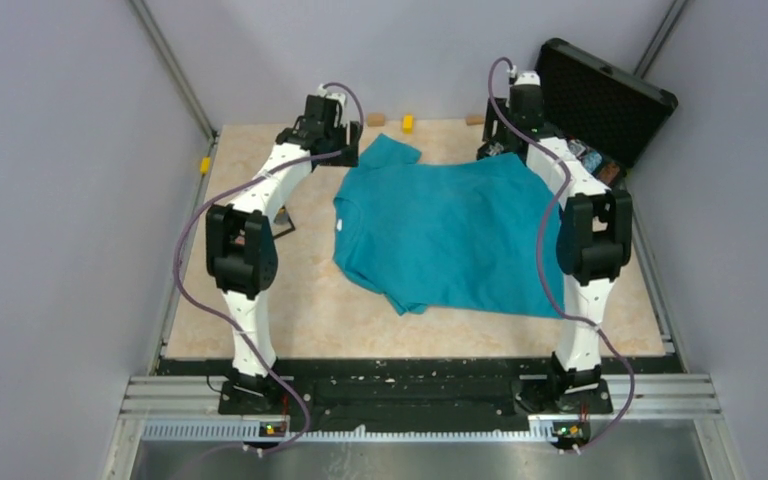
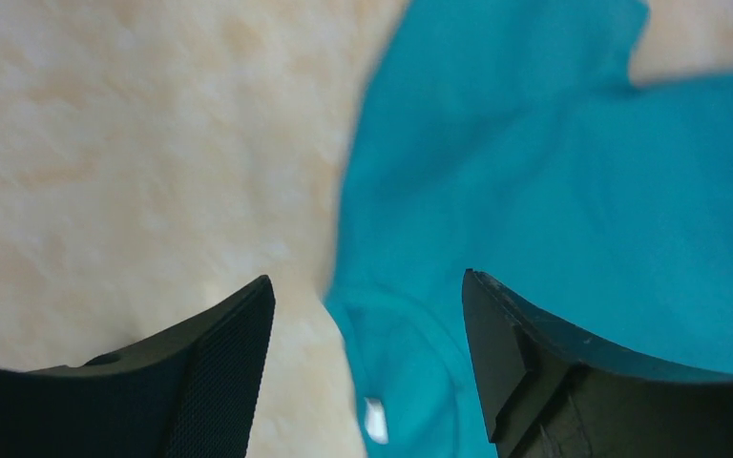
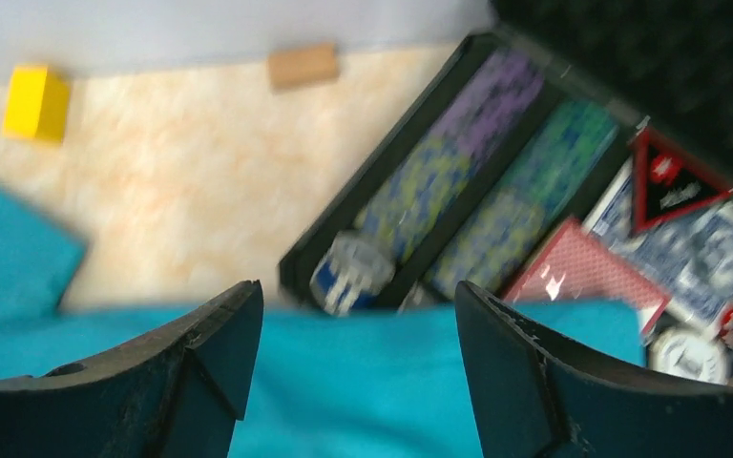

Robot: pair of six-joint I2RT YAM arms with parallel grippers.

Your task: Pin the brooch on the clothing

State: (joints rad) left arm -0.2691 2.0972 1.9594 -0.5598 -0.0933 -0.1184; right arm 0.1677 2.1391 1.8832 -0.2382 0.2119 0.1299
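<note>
The clothing (image 1: pixel 450 235) is a teal T-shirt lying flat on the beige table, collar to the left. In the left wrist view the clothing (image 2: pixel 534 162) fills the right half, its white label (image 2: pixel 375 420) inside the collar. My left gripper (image 2: pixel 367 286) hangs open over the collar edge, nothing between its fingers; from above the left gripper (image 1: pixel 332 140) is at the shirt's far left sleeve. My right gripper (image 3: pixel 358 291) is open above the clothing (image 3: pixel 344 382) at its far right edge, next to the case; from above the right gripper (image 1: pixel 505 140) shows there. I cannot make out the brooch.
An open black case (image 1: pixel 610 100) stands at the far right, its tray (image 3: pixel 382 191) holding chips, cards and trinkets. A yellow block (image 3: pixel 36 103) and a wooden block (image 3: pixel 303 65) lie along the back edge. Another yellow block (image 1: pixel 204 165) sits at the left edge.
</note>
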